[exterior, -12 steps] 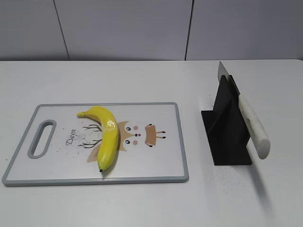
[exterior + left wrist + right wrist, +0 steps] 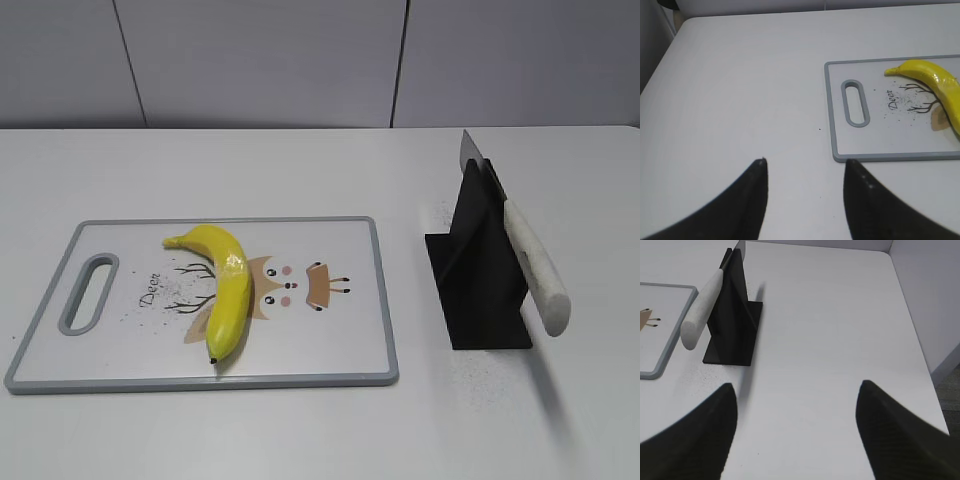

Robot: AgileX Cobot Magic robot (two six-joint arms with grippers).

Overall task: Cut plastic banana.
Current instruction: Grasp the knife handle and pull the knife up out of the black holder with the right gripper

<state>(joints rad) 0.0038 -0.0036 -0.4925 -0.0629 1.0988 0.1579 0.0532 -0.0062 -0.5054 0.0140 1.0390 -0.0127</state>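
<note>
The plastic banana (image 2: 225,285) is glossy yellow and curved, and lies whole on a white cutting board (image 2: 130,340) with a grey rim, its dark tip toward the front edge. It also shows in the left wrist view (image 2: 935,82) at the far right. A knife with a white handle (image 2: 535,265) rests in a black stand (image 2: 480,270) to the right of the board; the right wrist view shows the knife (image 2: 702,307) too. My left gripper (image 2: 805,162) is open and empty over bare table, left of the board. My right gripper (image 2: 797,385) is open and empty, near the stand. Neither gripper shows in the exterior view.
The board (image 2: 840,135) has a slot handle (image 2: 855,102) at its left end and a deer print. The white table ends at an edge on the right (image 2: 912,320) and on the left (image 2: 660,55). A grey wall stands behind.
</note>
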